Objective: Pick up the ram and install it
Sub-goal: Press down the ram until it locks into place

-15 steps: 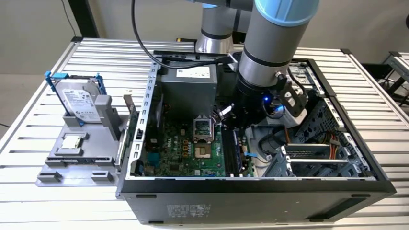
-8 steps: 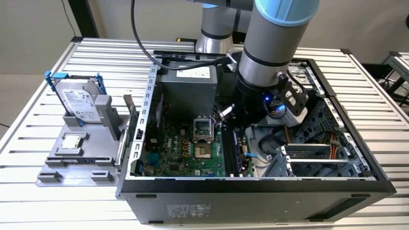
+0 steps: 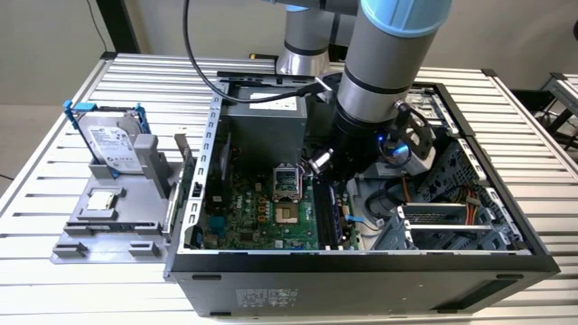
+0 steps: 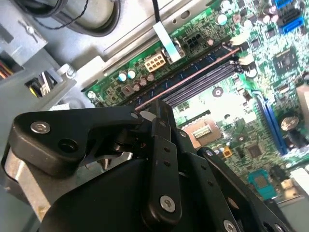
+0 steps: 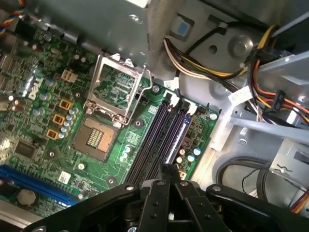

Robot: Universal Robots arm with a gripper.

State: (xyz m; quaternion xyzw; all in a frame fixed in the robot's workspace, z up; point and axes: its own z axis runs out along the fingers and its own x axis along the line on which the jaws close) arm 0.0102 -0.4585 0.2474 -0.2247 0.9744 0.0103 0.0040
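Note:
The ram (image 4: 193,77) is a long dark stick with a reddish upper edge. It stands in the memory slot nearest the motherboard's edge, away from the CPU socket (image 5: 113,96). It also appears as a dark bar (image 3: 325,213) inside the open case, and as the outermost slot's stick (image 5: 177,137). My gripper (image 3: 327,177) reaches down into the case over one end of the ram. Its black fingers (image 4: 161,113) are pressed together, with the tips (image 5: 169,169) right at that end. Whether they touch the stick, I cannot tell.
The open computer case (image 3: 361,264) lies on a slatted metal table. Bundled cables (image 5: 270,72) and drive bays (image 3: 451,217) crowd the side beyond the slots. At the exterior view's left, a grey fixture (image 3: 118,233) holds a hard drive (image 3: 113,142) and a small CPU chip (image 3: 101,201).

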